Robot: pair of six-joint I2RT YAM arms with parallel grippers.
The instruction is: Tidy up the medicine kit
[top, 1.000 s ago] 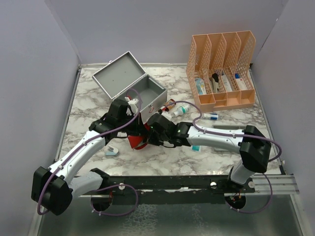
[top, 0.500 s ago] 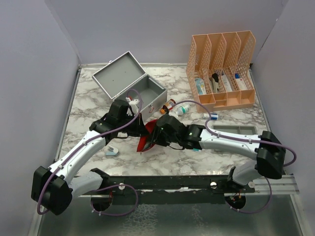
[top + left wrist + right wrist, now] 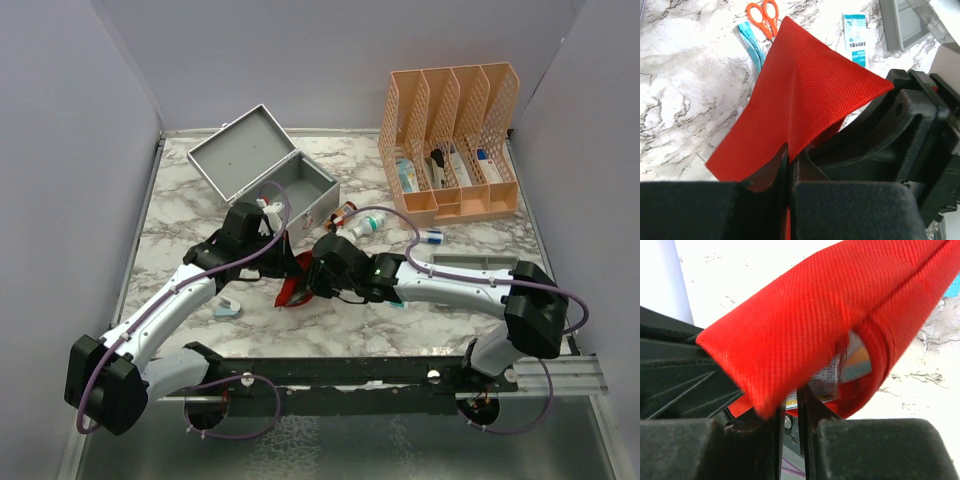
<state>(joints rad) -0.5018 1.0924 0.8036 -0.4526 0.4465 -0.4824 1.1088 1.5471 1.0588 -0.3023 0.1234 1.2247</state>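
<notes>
One medicine kit [image 3: 305,195], far-left part of the worktop [image 3: 180,215]. Lid is open and tipped back toward the far-left corner, box mouth facing up. My left arm's wrist sits just near of its front wall; can't tell if they touch.

One red pouch [image 3: 292,288] just near of the kit, held by the left claw only. Left claw [image 3: 789,156] is clamped on the fabric edge, fingers tight together. Right claw [image 3: 791,412] is nearly closed, with its fingertips at the pouch's mouth. Printed packets show inside the pouch mouth on the right wrist view. Both claws meet almost nose to nose at the pouch, so it's tight there.

Room: walls on the left, far and right sides. The kit lid sits near the far wall. Bare marble shows left of the kit and in the far gap between kit and organizer.

Around:
- One orange mesh organizer [image 3: 450,130], far right, four slots with boxes and packets in them.
- One grey tray [image 3: 475,262], near of the organizer, just far of my right forearm.
- Three small containers lying between kit and organizer: orange pill bottle [image 3: 345,212], white bottle [image 3: 365,227], vial [image 3: 432,237]. The pill bottle is just beside the kit's right end.
- One small blue item [image 3: 228,308], near side of the left forearm.
- Left wrist view only: one pair of orange scissors [image 3: 762,12], one blue strip packet [image 3: 752,45] beside them, one white-teal sachet [image 3: 856,37] near the tray.
</notes>
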